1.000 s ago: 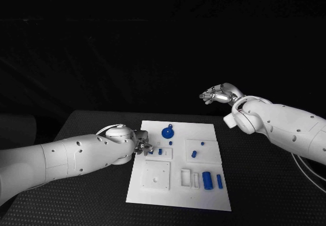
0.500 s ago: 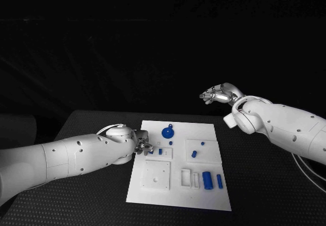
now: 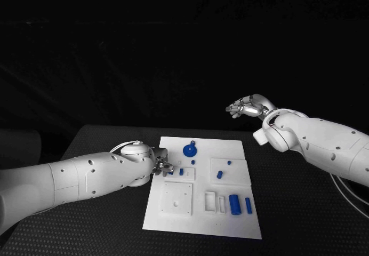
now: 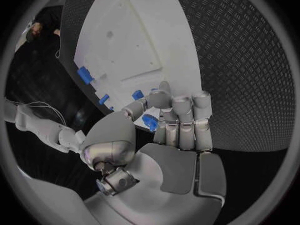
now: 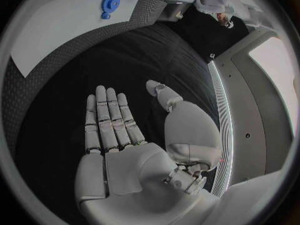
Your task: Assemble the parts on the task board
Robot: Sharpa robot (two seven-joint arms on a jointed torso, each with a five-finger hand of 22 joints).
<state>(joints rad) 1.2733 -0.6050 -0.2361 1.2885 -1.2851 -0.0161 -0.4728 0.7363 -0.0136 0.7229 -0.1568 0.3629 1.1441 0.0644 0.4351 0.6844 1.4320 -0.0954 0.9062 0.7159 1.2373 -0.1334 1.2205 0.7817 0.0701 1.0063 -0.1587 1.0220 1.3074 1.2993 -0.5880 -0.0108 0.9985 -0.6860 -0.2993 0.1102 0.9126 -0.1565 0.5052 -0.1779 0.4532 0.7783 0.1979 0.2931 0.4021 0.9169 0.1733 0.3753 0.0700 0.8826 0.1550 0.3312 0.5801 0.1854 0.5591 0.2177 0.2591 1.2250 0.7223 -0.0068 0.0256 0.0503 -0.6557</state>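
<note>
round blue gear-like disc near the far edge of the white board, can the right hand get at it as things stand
Probably yes. The right hand hangs open above the table's far side, holding nothing, and the round blue disc lies uncovered on the white task board, with the left hand busy nearer, off to one side.

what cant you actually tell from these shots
- Head view: the left hand is mostly behind its own arm, so its grip is hidden there.
- Left wrist view: a small blue part sits between the fingers; they cover most of it, so its shape is unclear.
- Head view: the blue parts on the task board are too small to tell seated from loose.
- Right wrist view: the task board is cut off by the circle's rim.
</note>
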